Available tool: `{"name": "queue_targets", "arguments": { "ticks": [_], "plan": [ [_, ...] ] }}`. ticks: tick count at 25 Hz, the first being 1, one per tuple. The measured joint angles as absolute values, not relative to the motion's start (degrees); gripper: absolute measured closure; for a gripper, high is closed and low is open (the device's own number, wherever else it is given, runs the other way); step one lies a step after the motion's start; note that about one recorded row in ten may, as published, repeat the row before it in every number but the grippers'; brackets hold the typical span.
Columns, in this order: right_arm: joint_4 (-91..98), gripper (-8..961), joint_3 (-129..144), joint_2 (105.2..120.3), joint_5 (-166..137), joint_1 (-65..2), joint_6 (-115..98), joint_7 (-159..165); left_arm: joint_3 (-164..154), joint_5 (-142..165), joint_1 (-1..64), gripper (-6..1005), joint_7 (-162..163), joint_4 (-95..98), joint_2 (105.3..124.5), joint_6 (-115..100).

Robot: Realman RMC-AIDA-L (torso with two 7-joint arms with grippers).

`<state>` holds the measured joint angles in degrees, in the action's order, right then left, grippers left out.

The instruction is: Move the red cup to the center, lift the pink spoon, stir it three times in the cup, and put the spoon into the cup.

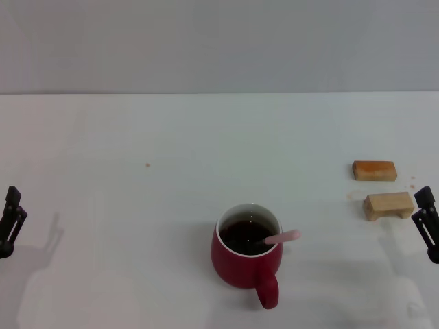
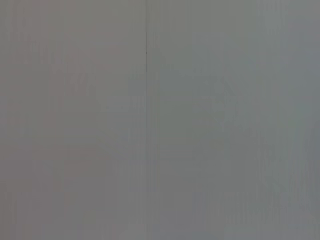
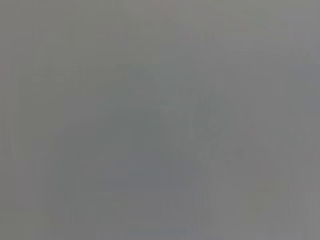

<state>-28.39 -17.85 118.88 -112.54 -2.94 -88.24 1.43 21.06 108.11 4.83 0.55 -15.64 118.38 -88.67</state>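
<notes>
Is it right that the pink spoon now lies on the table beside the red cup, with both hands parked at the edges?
Not quite. In the head view the spoon stands inside the cup, its pink handle leaning over the rim, not on the table. The rest holds: the left hand and right hand are parked at the edges.

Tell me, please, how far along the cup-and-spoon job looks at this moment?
It looks finished. The red cup stands near the table's middle, and the pink spoon rests inside it, handle over the rim. Nothing is in hand: the left gripper and right gripper sit at the table's edges, away from both. Whether stirring happened cannot be seen.
</notes>
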Motion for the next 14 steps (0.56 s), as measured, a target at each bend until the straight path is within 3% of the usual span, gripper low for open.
{"name": "queue_targets", "arguments": {
  "ticks": [2, 14],
  "plan": [
    [-28.39, 214, -17.63, 118.88, -112.51, -3.03, -88.27, 1.46, 21.07, 108.11, 4.86, 157, 0.54, -15.64, 118.38, -88.69],
    [-28.1, 211, -17.4, 118.82, -112.56, -3.46, -88.84, 1.5, 21.1, 108.1, 4.75, 143, 0.41, -15.6, 118.39, -88.69]
  ]
}}
